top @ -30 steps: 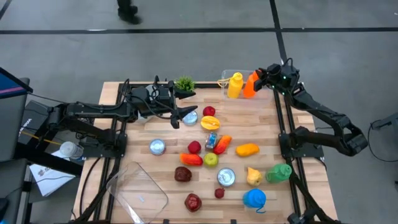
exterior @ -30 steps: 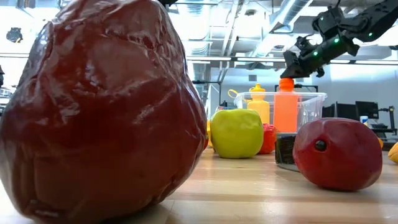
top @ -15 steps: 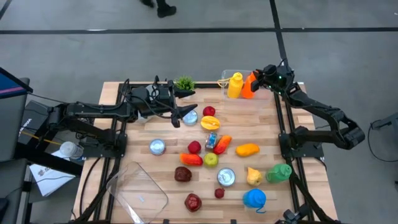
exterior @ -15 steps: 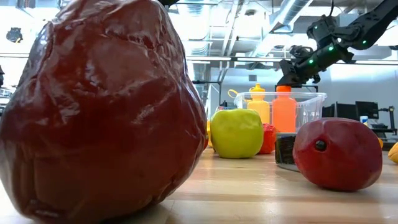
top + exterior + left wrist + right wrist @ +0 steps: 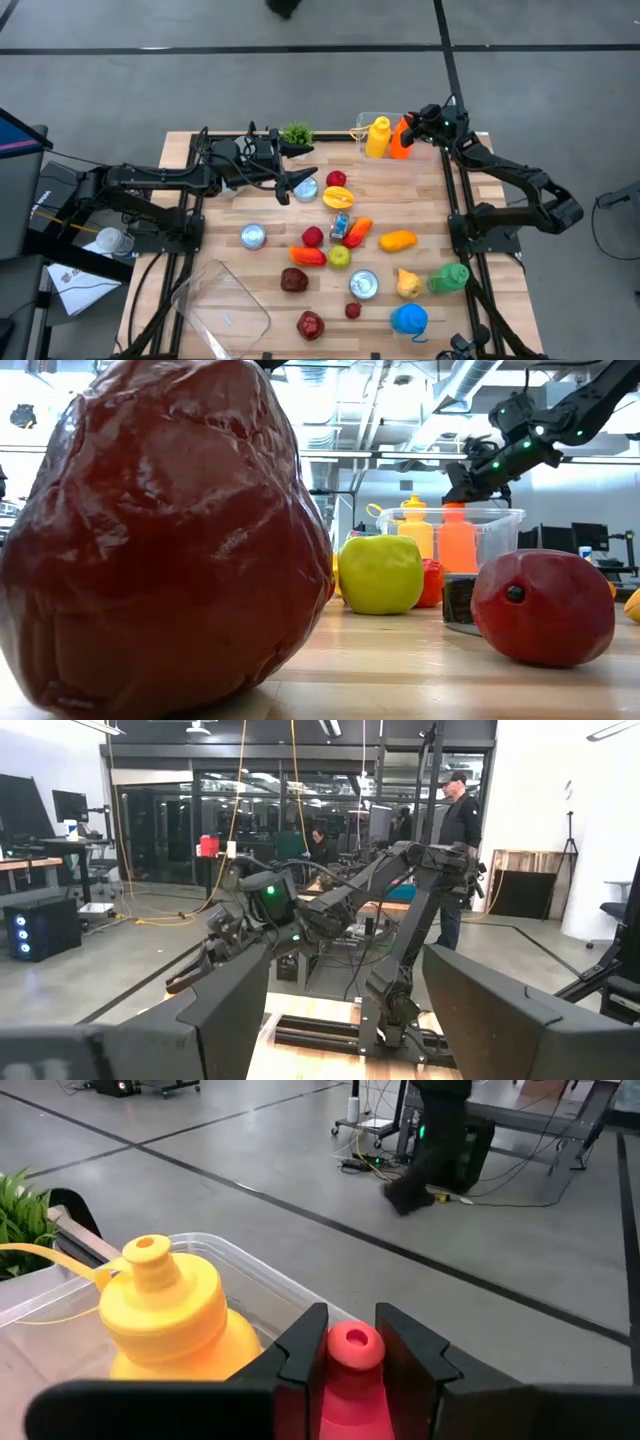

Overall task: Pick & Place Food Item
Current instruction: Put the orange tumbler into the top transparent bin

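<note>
An orange bottle [image 5: 402, 140] stands upright beside a yellow bottle [image 5: 378, 137] inside a clear container [image 5: 362, 122] at the table's far right. My right gripper [image 5: 412, 128] reaches in from the right and is shut on the orange bottle's top [image 5: 352, 1380]. In the low view the bottle [image 5: 458, 540] shows through the container wall [image 5: 505, 525]. My left gripper [image 5: 303, 167] hangs open above the far left part of the table with nothing between its fingers [image 5: 345, 985]. My right gripper pinches the orange bottle just under its cap [image 5: 353, 1342], one finger [image 5: 300, 1355] on each side of the neck. The fingers come from the table's right, slanting slightly down. The bottle stays upright inside the container; whether its bottom rests on the floor I cannot tell.
Loose food fills the table's middle: a green apple [image 5: 339, 257], red fruits [image 5: 310, 325], an orange piece [image 5: 398, 240], cans [image 5: 254, 236] and a green bottle [image 5: 449, 277]. A clear lid [image 5: 225, 305] lies near left. A small plant [image 5: 296, 133] stands at the far edge.
My right gripper has gone down and slightly toward the table's left with the orange bottle, which has sunk upright deeper into the clear container next to the yellow bottle.
</note>
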`<action>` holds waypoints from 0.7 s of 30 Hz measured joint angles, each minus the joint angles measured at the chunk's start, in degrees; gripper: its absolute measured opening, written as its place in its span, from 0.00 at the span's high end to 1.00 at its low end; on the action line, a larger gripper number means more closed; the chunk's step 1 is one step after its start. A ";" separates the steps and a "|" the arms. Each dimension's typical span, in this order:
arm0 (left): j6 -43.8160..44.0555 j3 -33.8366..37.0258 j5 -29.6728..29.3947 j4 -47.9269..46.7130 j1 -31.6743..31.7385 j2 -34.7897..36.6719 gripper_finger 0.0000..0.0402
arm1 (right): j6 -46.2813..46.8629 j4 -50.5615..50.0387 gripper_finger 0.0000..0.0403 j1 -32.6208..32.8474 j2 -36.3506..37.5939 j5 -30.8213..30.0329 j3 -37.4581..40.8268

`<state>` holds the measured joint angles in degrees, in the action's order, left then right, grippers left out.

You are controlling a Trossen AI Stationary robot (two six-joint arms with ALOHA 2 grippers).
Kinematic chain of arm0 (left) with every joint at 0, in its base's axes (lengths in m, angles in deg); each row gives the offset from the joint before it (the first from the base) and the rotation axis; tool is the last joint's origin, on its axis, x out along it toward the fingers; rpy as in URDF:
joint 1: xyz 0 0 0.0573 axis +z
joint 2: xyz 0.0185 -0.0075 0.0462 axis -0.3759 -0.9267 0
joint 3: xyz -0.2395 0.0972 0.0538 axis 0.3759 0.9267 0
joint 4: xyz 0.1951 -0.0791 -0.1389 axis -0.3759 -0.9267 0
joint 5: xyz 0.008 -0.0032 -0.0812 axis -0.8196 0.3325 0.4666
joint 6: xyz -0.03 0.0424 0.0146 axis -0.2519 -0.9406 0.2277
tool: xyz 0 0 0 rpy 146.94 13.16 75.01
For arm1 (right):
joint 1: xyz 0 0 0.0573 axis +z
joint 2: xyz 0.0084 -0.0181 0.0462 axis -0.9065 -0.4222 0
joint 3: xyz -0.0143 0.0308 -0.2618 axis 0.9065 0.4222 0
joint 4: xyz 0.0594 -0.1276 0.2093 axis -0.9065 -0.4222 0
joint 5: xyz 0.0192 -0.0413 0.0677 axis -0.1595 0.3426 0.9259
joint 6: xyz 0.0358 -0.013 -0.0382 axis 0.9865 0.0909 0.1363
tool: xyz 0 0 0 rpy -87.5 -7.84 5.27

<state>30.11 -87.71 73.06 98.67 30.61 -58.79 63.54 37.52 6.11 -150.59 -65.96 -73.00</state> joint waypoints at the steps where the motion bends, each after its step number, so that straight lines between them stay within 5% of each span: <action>1: -0.01 0.00 0.00 -0.01 0.00 0.00 0.35 | 0.04 0.24 0.82 0.00 -0.13 0.02 0.00; 12: -0.01 0.00 0.02 -0.02 0.00 0.00 0.35 | 0.13 -0.24 0.79 -0.02 0.70 0.06 0.17; 21: -0.01 0.00 0.03 -0.11 0.01 0.00 0.35 | 0.17 -0.75 0.48 0.00 0.69 0.10 -0.71</action>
<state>30.10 -87.71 73.09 98.57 30.62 -58.79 63.72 36.77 6.11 -149.89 -65.87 -73.71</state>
